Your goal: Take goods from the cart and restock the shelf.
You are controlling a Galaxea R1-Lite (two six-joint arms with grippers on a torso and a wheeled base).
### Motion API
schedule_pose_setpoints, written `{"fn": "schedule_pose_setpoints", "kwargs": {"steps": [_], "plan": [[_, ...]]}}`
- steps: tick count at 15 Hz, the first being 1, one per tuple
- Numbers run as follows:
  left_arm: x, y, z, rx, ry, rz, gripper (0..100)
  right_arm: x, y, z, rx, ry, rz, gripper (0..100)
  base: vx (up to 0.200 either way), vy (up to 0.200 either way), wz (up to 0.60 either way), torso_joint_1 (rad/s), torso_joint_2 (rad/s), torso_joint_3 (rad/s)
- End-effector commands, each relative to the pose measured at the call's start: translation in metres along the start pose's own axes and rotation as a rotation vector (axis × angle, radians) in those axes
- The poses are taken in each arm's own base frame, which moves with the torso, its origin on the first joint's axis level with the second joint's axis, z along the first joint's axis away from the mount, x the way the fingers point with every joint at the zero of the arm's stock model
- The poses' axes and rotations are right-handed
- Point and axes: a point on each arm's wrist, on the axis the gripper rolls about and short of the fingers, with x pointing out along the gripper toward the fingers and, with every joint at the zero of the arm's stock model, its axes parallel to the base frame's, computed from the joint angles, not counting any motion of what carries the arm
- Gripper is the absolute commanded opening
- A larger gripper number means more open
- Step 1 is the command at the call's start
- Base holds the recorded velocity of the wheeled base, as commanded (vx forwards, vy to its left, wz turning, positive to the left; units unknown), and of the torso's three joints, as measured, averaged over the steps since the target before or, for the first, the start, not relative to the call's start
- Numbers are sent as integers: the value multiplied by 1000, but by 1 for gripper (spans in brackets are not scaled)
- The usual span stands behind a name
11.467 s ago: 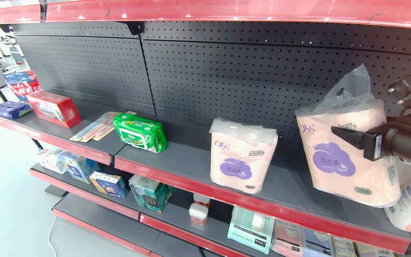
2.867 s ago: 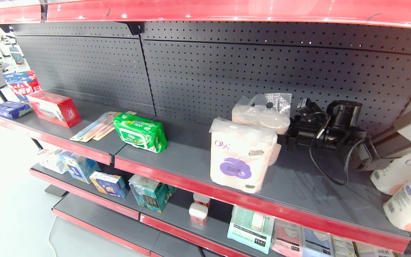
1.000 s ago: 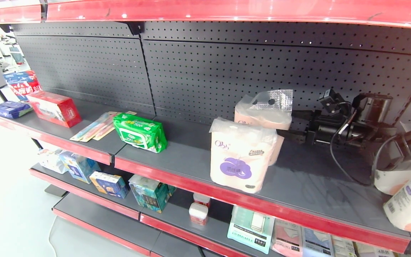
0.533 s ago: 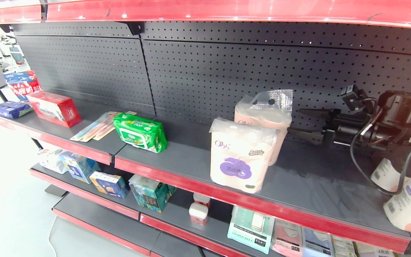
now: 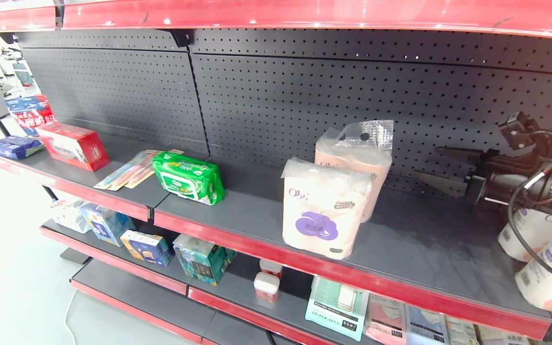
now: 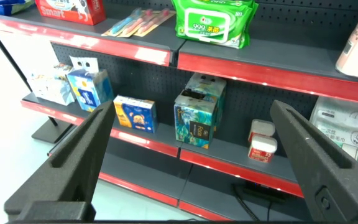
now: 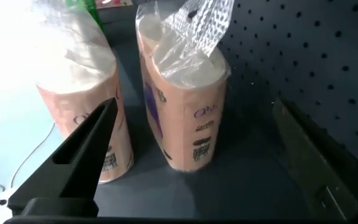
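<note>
Head view: right gripper (image 5: 427, 163) spread wide and empty, level above the shelf board (image 5: 415, 244). Just ahead of its fingertips, apart from them, rear roll-paper pack (image 5: 360, 155), upright, loose plastic flap on top. Front roll-paper pack (image 5: 324, 211) just beside that one, farther from the gripper, toward the shelf's red edge. More rolls (image 5: 549, 273) on the same board, under the arm behind the gripper. Left gripper (image 6: 191, 106) likewise spread and empty, facing the lower tiers; patterned box (image 6: 199, 118) straight ahead between its fingers, green wipes pack (image 6: 215, 22) one tier higher.
</note>
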Motion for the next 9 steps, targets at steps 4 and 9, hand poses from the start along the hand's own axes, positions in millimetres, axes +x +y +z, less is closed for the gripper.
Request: {"fn": "schedule_pose_setpoints", "kwargs": {"steps": [4, 9], "plan": [[0, 0, 0, 0, 0, 1, 100, -51, 45, 39, 145, -46, -362, 100, 0, 0, 0, 0, 0, 0], [0, 0, 0, 0, -2, -1, 100, -137, 122, 20, 115, 137, -572, 100, 0, 0, 0, 0, 0, 0]]}}
